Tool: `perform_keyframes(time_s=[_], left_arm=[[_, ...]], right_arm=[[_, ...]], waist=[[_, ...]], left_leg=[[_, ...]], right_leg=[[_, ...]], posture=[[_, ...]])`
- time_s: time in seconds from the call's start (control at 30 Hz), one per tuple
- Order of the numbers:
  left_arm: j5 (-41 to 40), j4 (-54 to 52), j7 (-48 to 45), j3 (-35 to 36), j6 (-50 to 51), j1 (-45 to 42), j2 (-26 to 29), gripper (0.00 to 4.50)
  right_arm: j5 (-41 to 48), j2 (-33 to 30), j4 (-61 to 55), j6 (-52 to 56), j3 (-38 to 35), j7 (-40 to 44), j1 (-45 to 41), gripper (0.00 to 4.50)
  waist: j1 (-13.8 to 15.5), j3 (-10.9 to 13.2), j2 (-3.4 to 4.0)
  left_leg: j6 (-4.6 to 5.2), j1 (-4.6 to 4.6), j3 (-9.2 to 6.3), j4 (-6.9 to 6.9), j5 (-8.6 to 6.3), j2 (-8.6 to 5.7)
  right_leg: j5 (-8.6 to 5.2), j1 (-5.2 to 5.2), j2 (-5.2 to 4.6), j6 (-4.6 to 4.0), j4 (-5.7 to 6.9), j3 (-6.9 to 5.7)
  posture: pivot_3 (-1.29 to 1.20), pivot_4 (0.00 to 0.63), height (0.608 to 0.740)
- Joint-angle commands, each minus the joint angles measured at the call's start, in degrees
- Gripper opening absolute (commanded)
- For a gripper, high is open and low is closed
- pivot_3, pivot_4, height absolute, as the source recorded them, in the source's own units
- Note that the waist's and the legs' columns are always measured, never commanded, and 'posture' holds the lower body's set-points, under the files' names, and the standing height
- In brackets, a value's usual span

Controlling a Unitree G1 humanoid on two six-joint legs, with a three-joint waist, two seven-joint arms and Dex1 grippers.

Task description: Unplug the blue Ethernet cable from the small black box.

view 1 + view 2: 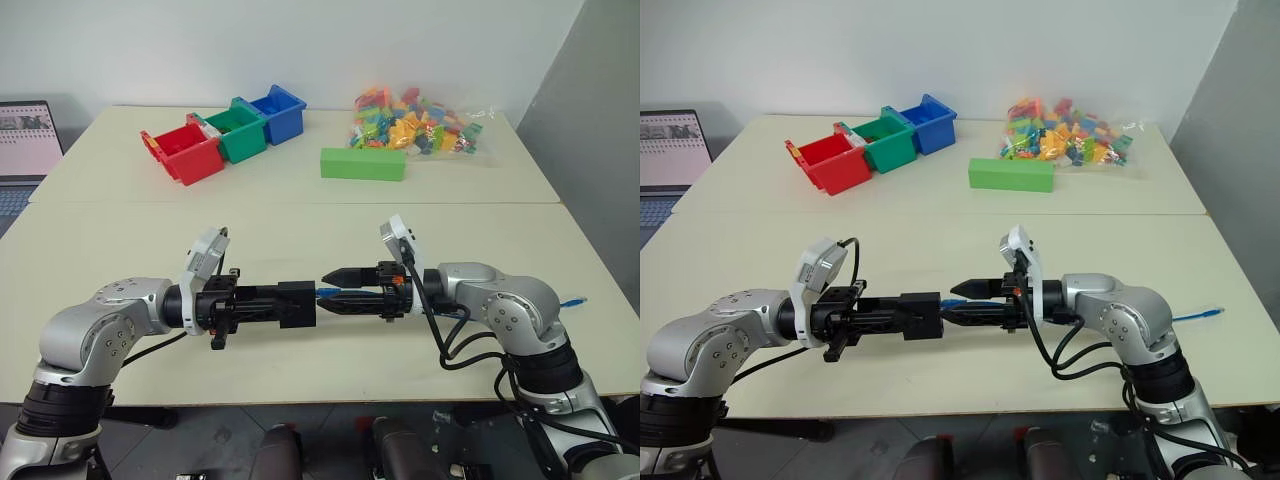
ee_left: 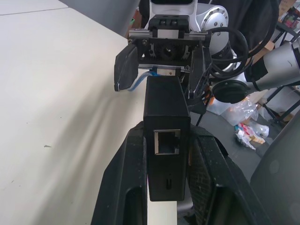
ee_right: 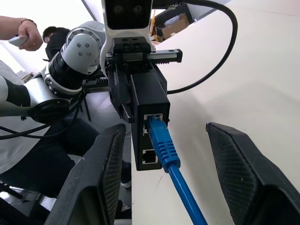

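Cable [image 3: 164, 143] was still plugged into box [image 3: 149, 101]. Your L gripper [image 2: 166, 187] pinched the box; R gripper [image 3: 164, 183] fingers spread round plug, not gripping yet.

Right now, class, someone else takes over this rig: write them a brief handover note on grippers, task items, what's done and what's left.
Left gripper: shut on the small black box, held above the table.
Right gripper: open, its fingers either side of the blue Ethernet cable, not gripping it.
Done: box lifted, right gripper lined up at the plug.
Left: close on the plug, which sits in the box's port, and pull it out.
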Motion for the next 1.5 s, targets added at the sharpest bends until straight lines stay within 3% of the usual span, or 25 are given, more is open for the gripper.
perform_keyframes(time_s=[0.03, 0.37, 0.47, 0.77, 0.9, 1.27, 1.5], left_arm=[[-0.5, -2.1, 0.1, 1.0, -0.6, -0.6, 0.5, 0.77], [-0.6, -2.4, 0.4, 1.1, -0.4, -0.6, 0.6, 0.77], [-0.6, -2.6, 0.4, 1.1, -0.4, -0.5, 0.7, 0.77], [-0.8, -3.1, 0.5, 1.0, -0.2, 0.0, 1.0, 0.77], [-1.0, -3.3, 0.2, 1.1, 0.0, 0.2, 1.2, 0.77], [-0.9, -3.5, -0.3, 1.1, 0.2, 0.9, 1.5, 0.77], [-1.0, -2.4, 1.2, 3.9, 0.1, 3.1, 2.3, 0.77]], right_arm=[[1.2, 0.5, -0.7, 0.1, -0.7, 0.3, -1.0, 2.89], [1.3, 0.3, -0.8, 0.6, -0.8, 0.5, -1.0, 2.89], [1.3, 0.3, -0.9, 0.7, -0.8, 0.5, -1.0, 2.42], [2.2, -0.6, -1.0, 1.4, -0.5, 2.0, -1.1, 0.41], [3.3, -1.0, -1.0, 2.3, -0.5, 2.8, -1.3, 0.05], [2.5, -2.4, -0.2, 2.4, 0.1, 4.6, -2.0, 0.05], [0.2, -8.7, 1.6, 1.1, -2.1, 6.2, 2.0, 0.04]], waist=[[0.0, 0.0, 0.00], [0.0, 0.0, 0.00], [0.0, 0.0, 0.00], [0.0, 0.0, 0.00], [0.0, 0.0, 0.00], [-0.1, 0.0, 0.01], [0.0, 0.0, 0.01]], left_leg=[[0.00, 0.00, 0.00, 0.00, 0.00, 0.00], [0.00, 0.00, -0.01, 0.00, 0.00, 0.00], [0.00, 0.00, 0.00, 0.00, 0.00, 0.00], [0.00, 0.00, 0.00, 0.00, 0.00, 0.00], [0.00, 0.00, 0.00, -0.01, 0.00, 0.00], [0.00, 0.00, 0.00, -0.01, 0.00, 0.00], [0.00, -0.01, 0.00, -0.01, 0.00, 0.00]], right_leg=[[0.00, 0.00, 0.00, 0.00, 0.00, 0.00], [-0.01, 0.00, 0.00, 0.01, 0.00, -0.01], [-0.01, 0.00, 0.00, 0.01, -0.01, 0.00], [-0.01, 0.00, 0.00, 0.01, -0.01, 0.00], [-0.01, -0.01, 0.00, 0.01, -0.01, 0.00], [-0.01, -0.01, 0.01, 0.01, -0.02, 0.00], [-0.01, -0.01, 0.01, 0.01, -0.06, 0.00]], posture=[[0.00, 0.150, 0.740], [0.00, 0.150, 0.740], [0.00, 0.150, 0.740], [0.00, 0.150, 0.740], [0.00, 0.150, 0.740], [0.00, 0.150, 0.740], [0.00, 0.150, 0.740]])
